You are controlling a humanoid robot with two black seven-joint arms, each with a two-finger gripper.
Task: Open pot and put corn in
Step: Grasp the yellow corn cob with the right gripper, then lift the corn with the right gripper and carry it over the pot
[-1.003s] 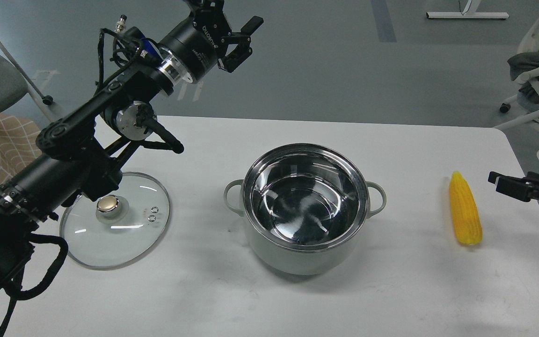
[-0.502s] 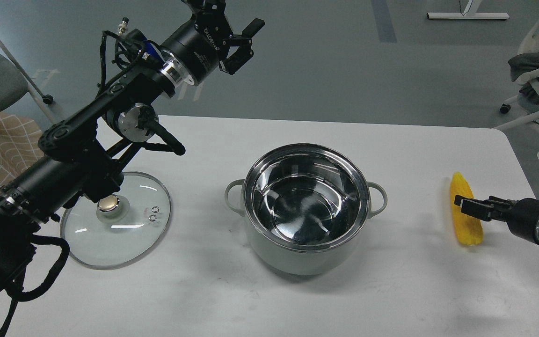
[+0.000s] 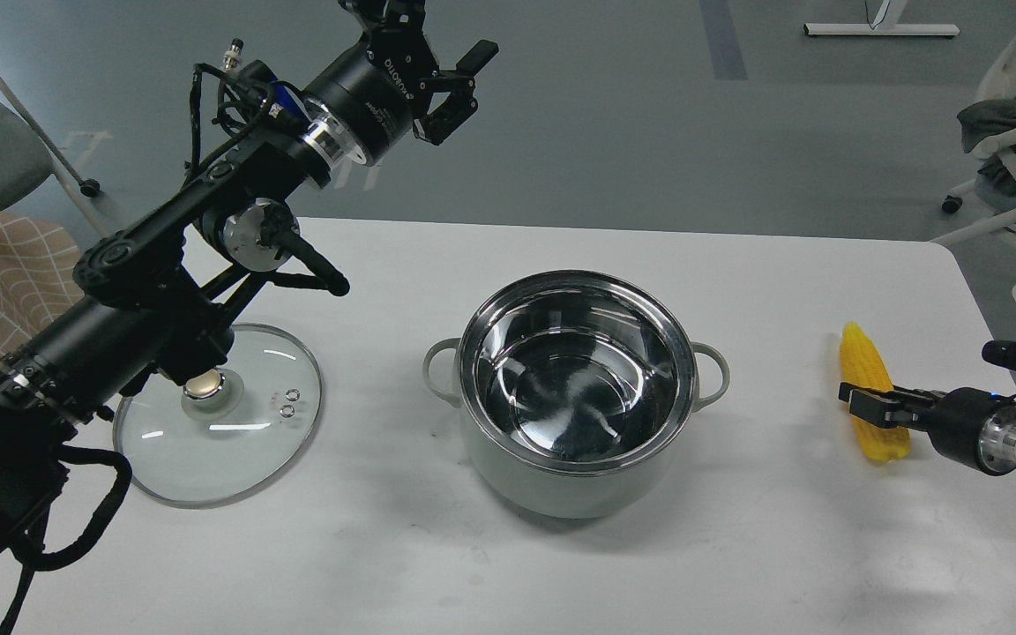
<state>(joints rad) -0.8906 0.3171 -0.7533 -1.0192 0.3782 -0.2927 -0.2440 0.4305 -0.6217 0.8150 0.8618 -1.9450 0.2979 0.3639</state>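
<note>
Leftmost, your round glass lid with its gold knob (image 3: 217, 414) lies flat on the white desk (image 3: 561, 564), left of the pot. Your left gripper (image 3: 451, 75) hangs high behind it, fingers spread and empty. The pale grey-green pot with shiny steel interior (image 3: 575, 392) stands uncovered. Right of the pot, the bright yellow tapered corn cob (image 3: 871, 392) lies on the desk; your right gripper (image 3: 865, 401) sits over its middle, and you cannot tell whether the fingers have closed.

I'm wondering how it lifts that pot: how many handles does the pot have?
2. One loop handle sticks out on the left side of the pot, toward the glass lid; the other handle is on the right side, toward the corn. None seem hidden.
</note>
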